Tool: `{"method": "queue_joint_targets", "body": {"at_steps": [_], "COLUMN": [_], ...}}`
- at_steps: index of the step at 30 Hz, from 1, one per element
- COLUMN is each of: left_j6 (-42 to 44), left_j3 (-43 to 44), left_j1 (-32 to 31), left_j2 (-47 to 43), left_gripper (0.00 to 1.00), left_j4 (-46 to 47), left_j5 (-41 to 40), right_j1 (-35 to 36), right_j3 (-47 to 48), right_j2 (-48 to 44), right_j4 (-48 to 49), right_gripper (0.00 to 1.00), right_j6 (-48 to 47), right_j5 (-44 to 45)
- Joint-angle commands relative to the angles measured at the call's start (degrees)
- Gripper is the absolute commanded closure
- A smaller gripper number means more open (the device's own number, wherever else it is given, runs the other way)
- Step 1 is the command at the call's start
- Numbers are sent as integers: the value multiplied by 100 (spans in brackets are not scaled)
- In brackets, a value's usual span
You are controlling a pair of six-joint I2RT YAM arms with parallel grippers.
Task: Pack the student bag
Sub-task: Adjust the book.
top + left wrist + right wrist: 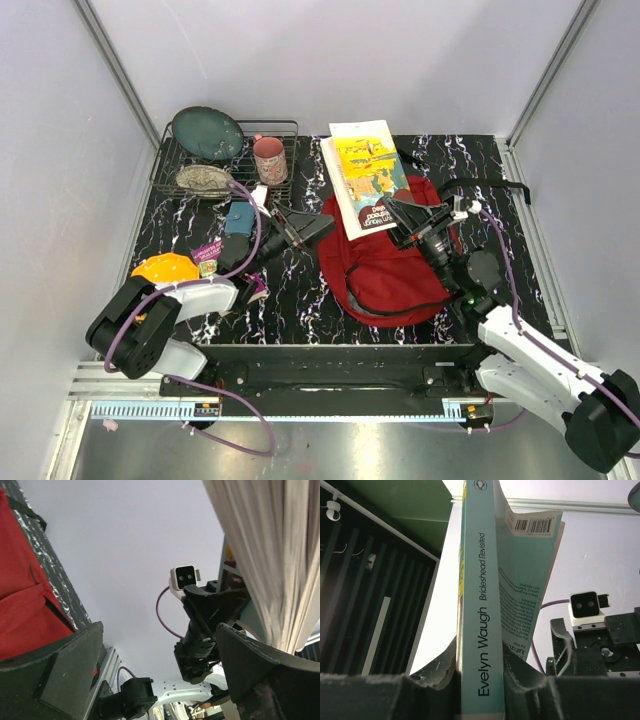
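The red student bag [390,270] lies flat at the table's centre-right, and a strip of it shows at the left edge [22,595] of the left wrist view. My right gripper [403,216] is above the bag's far end, shut on a paperback book [365,175] with a yellow and teal cover. In the right wrist view the book's pale teal spine [480,605] stands upright, squeezed between my fingers [440,675]. My left gripper [308,230] hovers just left of the bag, open and holding nothing [160,675]. The book's page edges [270,555] hang at its right.
A wire dish rack [165,172] at the back left holds a green plate [207,132], an oval dish [205,180] and a pink cup [269,160]. A blue item [239,217], a purple packet [207,252] and an orange object [165,268] lie by the left arm.
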Motion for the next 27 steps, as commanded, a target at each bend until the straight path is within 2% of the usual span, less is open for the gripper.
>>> {"method": "queue_joint_targets", "body": {"at_steps": [1,7,17,27], "left_j6": [201,352,334,167], "left_j3": [569,993,1019,1485], "left_j1": [-224,-471,-471,-471], "left_j2": [-57,-119,-277,-312], "left_gripper": [1,1,1,1], "left_j4": [2484,2493,2493,2484], "left_j5": [131,167,123,342], "right_j1": [-20,-20,-20,-20], "right_j3": [218,139,-195,-573], "right_j2": [107,301,-164,-217], "right_j4": [1140,1458,932,992], "right_gripper": [100,100,100,100], "right_j6": [151,275,91,160], "right_j5": [-175,-281,-35,-44]}}
